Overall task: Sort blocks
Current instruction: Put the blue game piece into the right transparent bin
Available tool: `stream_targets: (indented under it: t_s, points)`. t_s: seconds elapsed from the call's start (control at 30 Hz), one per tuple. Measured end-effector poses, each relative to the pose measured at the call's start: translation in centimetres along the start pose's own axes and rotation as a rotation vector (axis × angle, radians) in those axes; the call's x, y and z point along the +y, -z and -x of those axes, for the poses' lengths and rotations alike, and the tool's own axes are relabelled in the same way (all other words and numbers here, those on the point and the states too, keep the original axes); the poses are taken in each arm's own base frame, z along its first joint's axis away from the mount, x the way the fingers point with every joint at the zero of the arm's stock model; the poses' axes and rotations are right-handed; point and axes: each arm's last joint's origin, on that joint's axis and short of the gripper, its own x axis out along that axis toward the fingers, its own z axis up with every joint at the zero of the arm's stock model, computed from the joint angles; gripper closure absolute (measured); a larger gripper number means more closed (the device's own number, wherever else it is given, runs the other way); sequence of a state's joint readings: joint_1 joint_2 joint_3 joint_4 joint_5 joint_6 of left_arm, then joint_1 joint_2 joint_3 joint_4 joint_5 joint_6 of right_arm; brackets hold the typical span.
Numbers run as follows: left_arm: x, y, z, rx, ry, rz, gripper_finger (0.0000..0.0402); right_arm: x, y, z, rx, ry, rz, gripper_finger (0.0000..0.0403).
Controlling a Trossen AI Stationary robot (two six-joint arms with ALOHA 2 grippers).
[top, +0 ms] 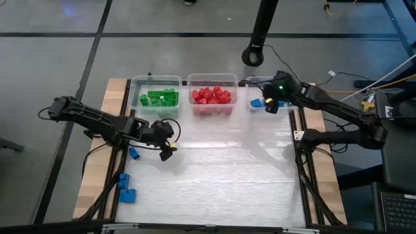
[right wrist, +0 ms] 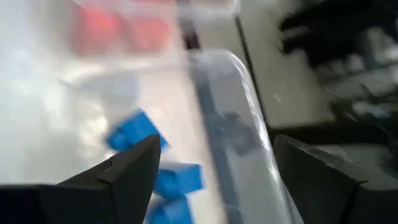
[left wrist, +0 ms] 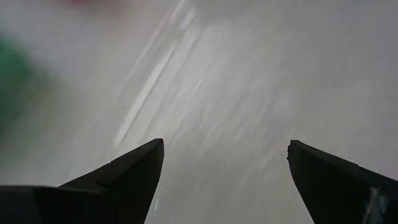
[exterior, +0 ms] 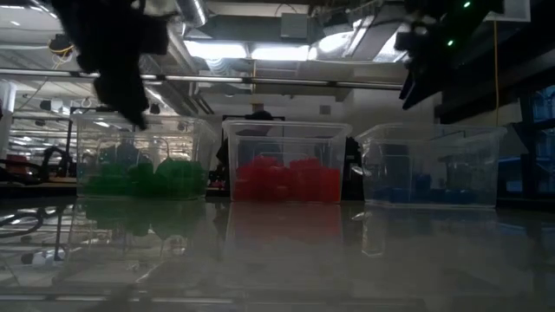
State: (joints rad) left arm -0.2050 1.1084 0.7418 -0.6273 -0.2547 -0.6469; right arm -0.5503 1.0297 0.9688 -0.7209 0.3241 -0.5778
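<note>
Three clear bins stand in a row along the far edge. One bin (top: pixel 156 83) holds green blocks (top: pixel 159 98), the middle bin (top: pixel 211 79) holds red blocks (top: pixel 211 96), and the right bin (exterior: pixel 429 165) holds blue blocks (right wrist: pixel 134 134). Three loose blue blocks (top: pixel 134 154) (top: pixel 122 179) (top: pixel 128 194) lie flat on the table's left side. My left gripper (left wrist: pixel 224 155) hovers open over bare table, right of the nearest loose blue block. My right gripper (right wrist: pixel 214 155) hangs open above the right bin's near rim (right wrist: pixel 249 93), nothing between its fingers.
The tabletop (top: pixel 227 175) in the middle and on the right is glossy and bare. A dark stand's round base (top: pixel 255 55) sits beyond the bins. Cables and equipment (top: pixel 383 110) lie off the table's right side.
</note>
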Motion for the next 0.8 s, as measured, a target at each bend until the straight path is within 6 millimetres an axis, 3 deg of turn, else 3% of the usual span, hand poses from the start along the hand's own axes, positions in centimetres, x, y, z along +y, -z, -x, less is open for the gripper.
stream_targets:
  t_s: [0.2,0.33,0.53,0.8]
  points:
    - [1.7,2.1,0.3,0.194,-0.188,0.177,0.0076,0.6,-0.3,2.3,-0.214,-0.161,-0.010,0.0087]
    - [2.2,3.0,0.7,0.305,-0.243,0.295,0.0076,2.2,-1.1,2.7,-0.299,-0.204,0.047,0.0086]
    - [1.5,4.2,0.3,0.457,-0.282,0.437,0.0076,5.4,-1.7,2.0,-0.383,-0.215,0.120,0.0086]
    - [-0.3,6.3,-1.4,0.659,-0.386,0.443,0.0092,7.8,-1.4,1.1,-0.432,-0.225,0.176,0.0086]
